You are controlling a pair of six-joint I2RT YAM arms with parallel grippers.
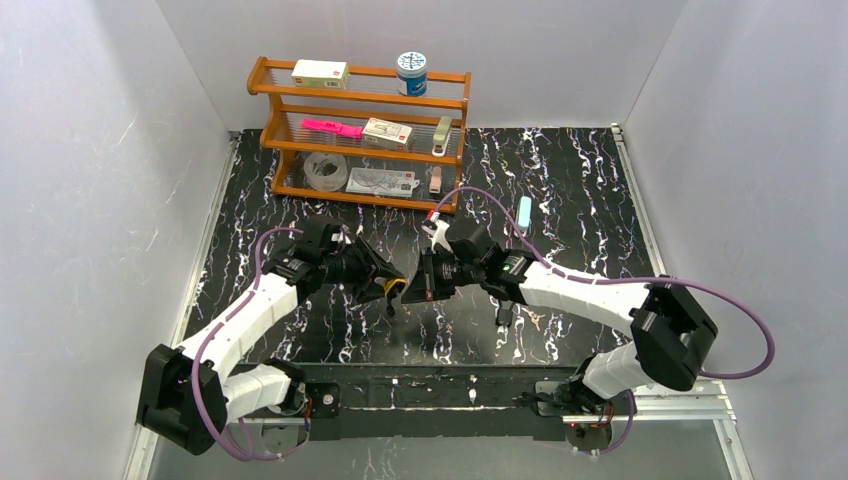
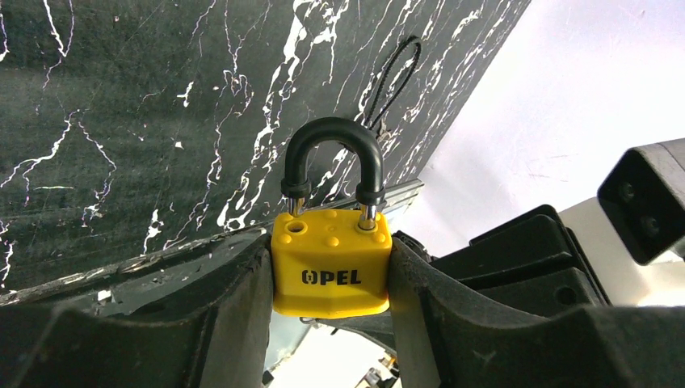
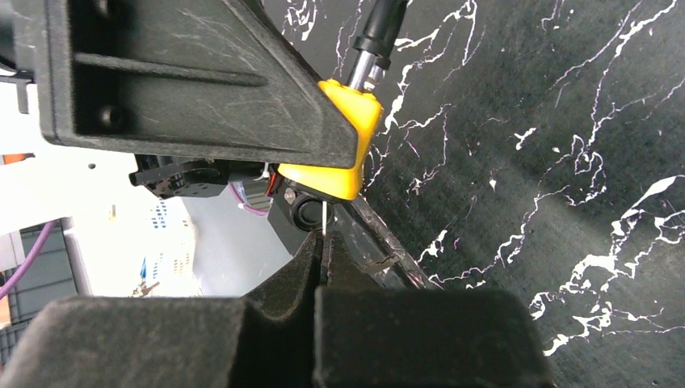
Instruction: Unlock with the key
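Note:
A yellow padlock [image 2: 331, 263] with a black-sleeved shackle [image 2: 331, 141] is clamped by its sides between my left gripper's [image 2: 331, 271] fingers, above the black marbled mat. One shackle leg sits in the body. The other leg's end seems to stand just above its open hole. In the top view the padlock [image 1: 392, 289] hangs between both grippers at mid-table. My right gripper [image 3: 325, 242] is shut on the key [image 3: 325, 220], seen only as a thin metal edge running up to the padlock's [image 3: 343, 153] underside. The left gripper's finger [image 3: 186, 89] covers most of the lock there.
A wooden shelf [image 1: 360, 130] at the back holds boxes, a tape roll and a blue tin. A small light-blue object [image 1: 524, 213] lies on the mat right of it. A black cord loop [image 2: 396, 77] lies on the mat. White walls close in on both sides.

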